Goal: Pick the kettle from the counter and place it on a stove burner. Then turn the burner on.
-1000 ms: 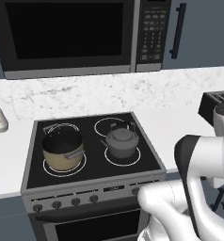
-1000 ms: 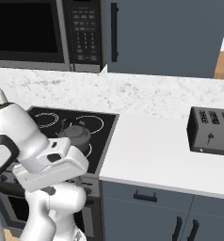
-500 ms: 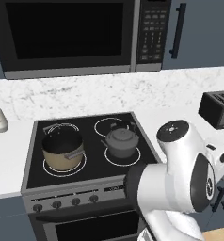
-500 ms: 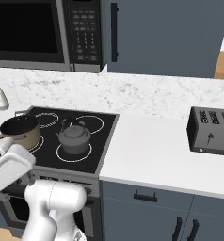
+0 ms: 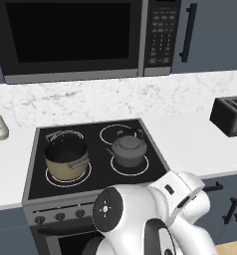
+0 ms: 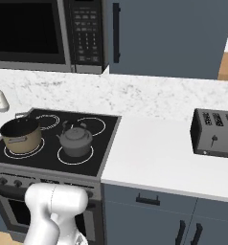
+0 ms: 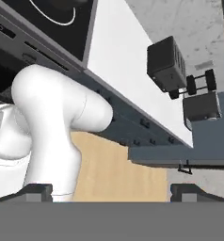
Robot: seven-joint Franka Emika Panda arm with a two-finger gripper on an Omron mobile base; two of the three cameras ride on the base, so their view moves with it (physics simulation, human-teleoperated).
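The kettle (image 5: 128, 151) is sitting on the stove burner (image 5: 130, 166) at centre frame, so turning it on is pending. The gripper (image 7: 111, 192), jaws spread and empty, needs reaching a front knob (image 5: 60, 215).

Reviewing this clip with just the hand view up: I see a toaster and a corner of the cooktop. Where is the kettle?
Observer: In the left base view, the kettle sits upright on the front right stove burner, not on the counter.
Operator: Is that burner lit?
Observer: No. Its disc is black, not glowing red.
Operator: Anything else on the cooktop?
Observer: A tan pot stands on the front left ring, apart from the kettle.
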